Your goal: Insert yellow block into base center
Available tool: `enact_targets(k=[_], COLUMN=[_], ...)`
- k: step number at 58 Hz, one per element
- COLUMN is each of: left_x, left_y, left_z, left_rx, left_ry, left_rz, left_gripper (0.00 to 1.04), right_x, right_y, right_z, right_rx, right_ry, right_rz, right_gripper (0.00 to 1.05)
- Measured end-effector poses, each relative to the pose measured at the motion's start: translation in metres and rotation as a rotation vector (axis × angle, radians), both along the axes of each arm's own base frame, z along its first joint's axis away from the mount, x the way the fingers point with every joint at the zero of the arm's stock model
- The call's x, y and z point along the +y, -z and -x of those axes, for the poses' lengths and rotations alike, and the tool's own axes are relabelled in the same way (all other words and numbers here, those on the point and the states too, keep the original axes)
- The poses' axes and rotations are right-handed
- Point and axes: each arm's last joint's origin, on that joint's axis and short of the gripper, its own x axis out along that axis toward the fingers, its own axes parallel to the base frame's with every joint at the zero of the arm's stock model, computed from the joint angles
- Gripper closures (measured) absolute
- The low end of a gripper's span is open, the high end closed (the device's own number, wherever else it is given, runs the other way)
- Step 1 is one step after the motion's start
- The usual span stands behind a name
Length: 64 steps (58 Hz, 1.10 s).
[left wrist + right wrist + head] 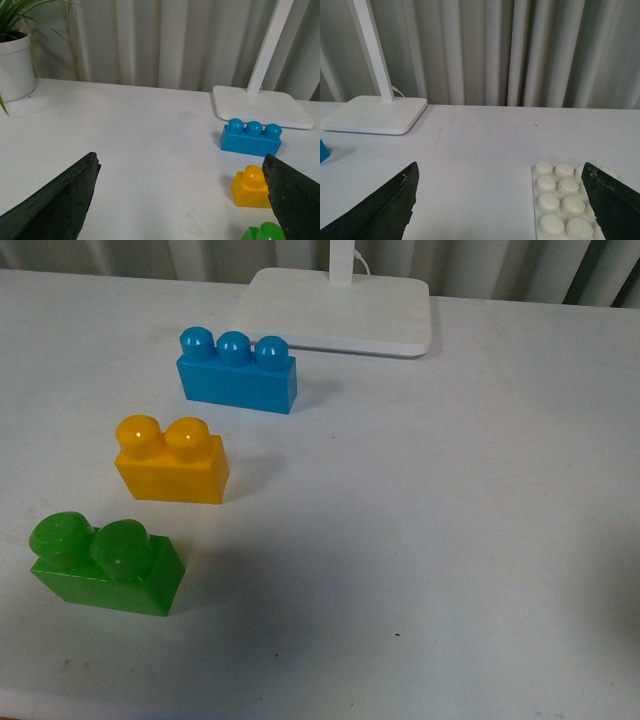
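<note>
Blocks sit in a row on the table [450, 540]: a blue block [238, 370], the yellow block [170, 462] and a green block [105, 565]. The yellow block stands between the other two, apart from both, with its bumps up. Nothing touches it.

The base [565, 202] does not show in the front view. The right wrist view shows it flat on the table, close under the right end effector [495, 205], with no block on it.

The left end effector [175, 200] is wide open and holds nothing. The right end effector is wide open and empty too.

I think the job is at its very start, and the grab comes first. The left arm looks like the closer one, since its camera sees the yellow block beside one finger. That arm needs to come down over the yellow block with a finger on each side, miss the green and blue blocks, and squeeze. Then the block has to go over to the base and be pushed onto the middle bumps.
</note>
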Motion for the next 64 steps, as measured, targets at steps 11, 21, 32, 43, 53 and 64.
enact_targets(k=[11,21,32,43,53,64], left_x=[0.0000,0.0000,0.0000,0.0000,0.0000,0.0000], left_y=[0.0000,0.0000,0.0000,0.0000,0.0000,0.0000], left_z=[0.0000,0.0000,0.0000,0.0000,0.0000,0.0000], left_rx=[0.000,0.000,0.000,0.000,0.000,0.000], left_ry=[0.000,0.000,0.000,0.000,0.000,0.000], left_rz=[0.000,0.000,0.000,0.000,0.000,0.000], left_gripper=[0.06,0.06,0.06,0.06,0.06,0.06], right_x=[0.0000,0.0000,0.0000,0.0000,0.0000,-0.0079], right_y=[0.0000,0.0000,0.0000,0.0000,0.0000,0.0004], right_z=[0.0000,0.0000,0.0000,0.0000,0.0000,-0.0070], right_rx=[0.000,0.000,0.000,0.000,0.000,0.242], right_ry=[0.000,0.000,0.000,0.000,0.000,0.088], right_rz=[0.000,0.000,0.000,0.000,0.000,0.000], right_gripper=[0.09,0.09,0.09,0.09,0.09,0.09])
